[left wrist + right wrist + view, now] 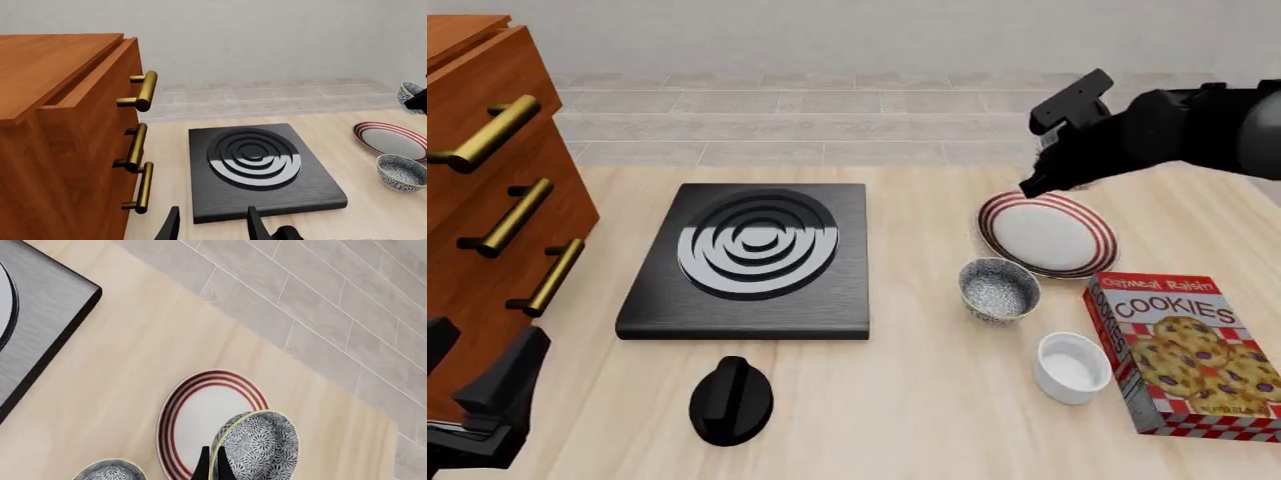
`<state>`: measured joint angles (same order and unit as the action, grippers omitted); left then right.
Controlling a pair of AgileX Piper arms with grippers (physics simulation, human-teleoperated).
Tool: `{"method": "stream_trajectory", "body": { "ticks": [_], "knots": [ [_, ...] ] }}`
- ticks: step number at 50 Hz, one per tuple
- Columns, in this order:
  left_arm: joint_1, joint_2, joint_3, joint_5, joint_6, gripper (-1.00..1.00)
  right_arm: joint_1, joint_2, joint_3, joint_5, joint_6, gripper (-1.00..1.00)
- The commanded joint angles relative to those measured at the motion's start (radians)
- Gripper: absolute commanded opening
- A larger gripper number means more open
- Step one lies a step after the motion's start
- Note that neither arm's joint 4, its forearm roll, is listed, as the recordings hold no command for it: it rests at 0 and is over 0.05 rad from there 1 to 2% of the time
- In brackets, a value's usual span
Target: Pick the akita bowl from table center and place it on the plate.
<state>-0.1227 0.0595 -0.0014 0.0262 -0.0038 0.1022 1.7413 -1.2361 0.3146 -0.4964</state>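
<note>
Right hand (211, 466) holds akita bowl (257, 445) above plate (193, 415).

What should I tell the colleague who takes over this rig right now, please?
Right hand: shut on the akita bowl, pinching its rim and holding it tilted in the air over the striped plate.
Left hand: open, holding nothing, parked near the wooden drawers in front of the hob.
Done: bowl picked up and carried to the plate.
Left: lower it, set it upright on the plate, release and withdraw.
Note: a near-identical second bowl sits on the table beside the plate.
</note>
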Motion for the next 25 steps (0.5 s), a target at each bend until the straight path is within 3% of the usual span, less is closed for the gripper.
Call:
{"method": "stream_trajectory", "body": {
  "ticks": [1, 13, 25],
  "knots": [
    [-0.005, 0.011, 0.001, -0.006, 0.004, 1.00, -0.040, 0.090, -0.016, -0.023, 0.049, -1.00],
    [-0.008, 0.018, 0.001, -0.010, 0.006, 1.00, -0.046, 0.150, -0.059, -0.012, 0.091, -1.00],
    [-0.013, 0.023, 0.001, -0.012, 0.008, 1.00, -0.068, 0.179, -0.046, -0.033, 0.075, -1.00]
  ]
}}
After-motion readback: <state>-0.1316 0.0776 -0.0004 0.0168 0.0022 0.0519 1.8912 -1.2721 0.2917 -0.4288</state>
